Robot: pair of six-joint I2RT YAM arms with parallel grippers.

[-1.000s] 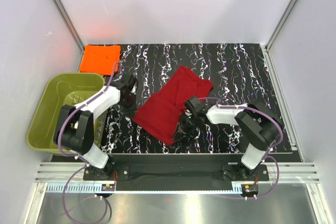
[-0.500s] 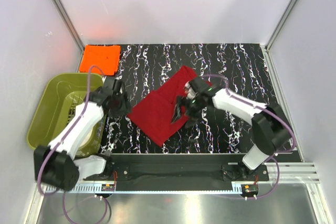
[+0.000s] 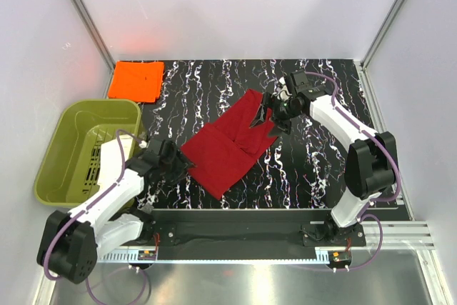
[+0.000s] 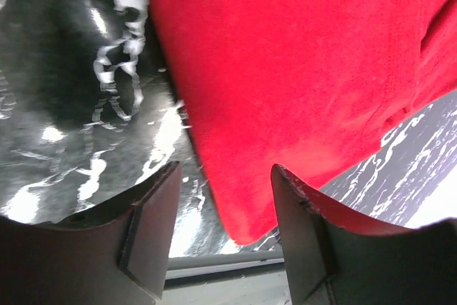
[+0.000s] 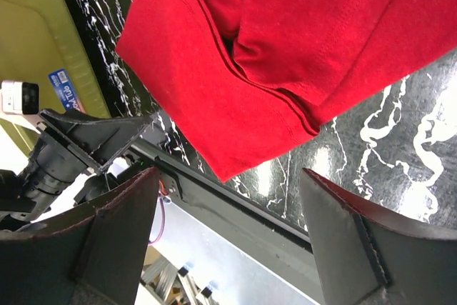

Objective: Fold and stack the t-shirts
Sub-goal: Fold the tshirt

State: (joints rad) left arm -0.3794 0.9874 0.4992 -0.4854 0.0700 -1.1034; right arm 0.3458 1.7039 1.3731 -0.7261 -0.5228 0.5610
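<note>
The dark red t-shirt (image 3: 227, 146) lies folded in a long diagonal strip on the black marbled table (image 3: 321, 155). It fills the top of the left wrist view (image 4: 300, 55) and the right wrist view (image 5: 285, 48). The orange t-shirt (image 3: 136, 80) lies folded flat at the back left corner. My left gripper (image 3: 178, 164) is open just off the red shirt's near left edge, and a corner of the cloth shows between its fingers (image 4: 225, 173). My right gripper (image 3: 275, 112) is wide open at the shirt's far right end, with nothing between its fingers (image 5: 228, 176).
An olive-green plastic tub (image 3: 80, 146) stands at the left, beside the left arm; it also shows in the right wrist view (image 5: 28, 5). The table's front rail (image 3: 235, 213) runs just below the shirt's near corner. White walls close the cell on three sides.
Both grippers have opened and let go of the red shirt. The left arm swung toward the front, the right arm to the far right. The shirt now lies flatter and longer.
</note>
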